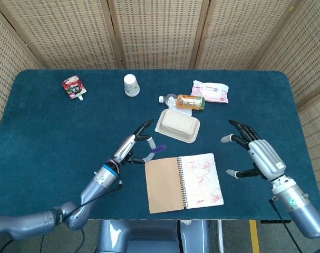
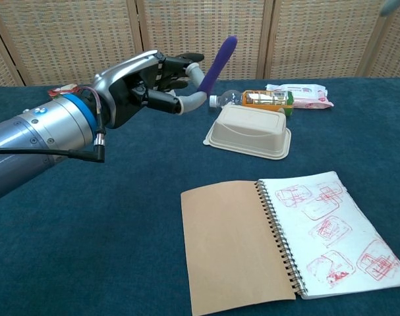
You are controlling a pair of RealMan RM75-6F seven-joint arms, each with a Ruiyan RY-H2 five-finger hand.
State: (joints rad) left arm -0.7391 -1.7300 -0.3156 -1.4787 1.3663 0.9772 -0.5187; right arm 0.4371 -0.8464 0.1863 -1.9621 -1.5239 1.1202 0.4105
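Table [image 1: 44, 126] covered in dark blue cloth. Far left: red snack pouch [image 1: 73, 87]. Back centre: white paper cup [image 1: 131, 85], upside down. Right of cup: plastic bottle [image 1: 184, 101] lying on side, pink wipes pack [image 1: 211, 91] just beyond it. Beige lidded food box [image 1: 177, 125] just in front of bottle. Near edge: spiral notebook [image 1: 183, 182] lying open, red sketches on right page.
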